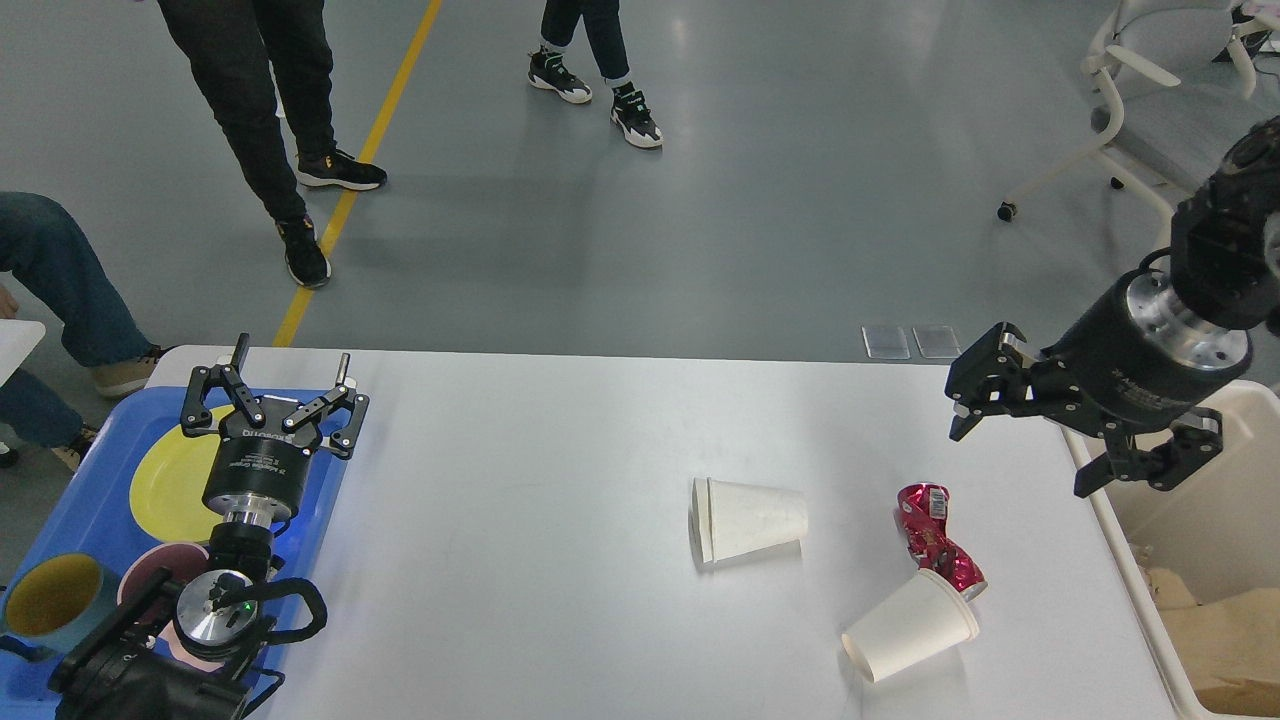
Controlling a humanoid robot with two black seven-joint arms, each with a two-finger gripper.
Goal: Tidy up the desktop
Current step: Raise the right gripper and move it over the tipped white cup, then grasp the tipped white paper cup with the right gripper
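A wide white surface [520, 520] fills the lower half of the view, with grey floor beyond it. On its right part lie two white paper cups, both on their sides: one [748, 519] near the middle, another [910, 626] closer to the front edge. A crushed red can [936, 540] lies behind the nearer cup, touching its rim. The right tool [1035, 450] hangs above the surface's right edge, fingers spread wide, holding nothing. Beside it stands a cream bin [1215, 560]. The left tool [275, 395], also spread and empty, hovers over a blue tray [75, 510] carrying a yellow plate [170, 485].
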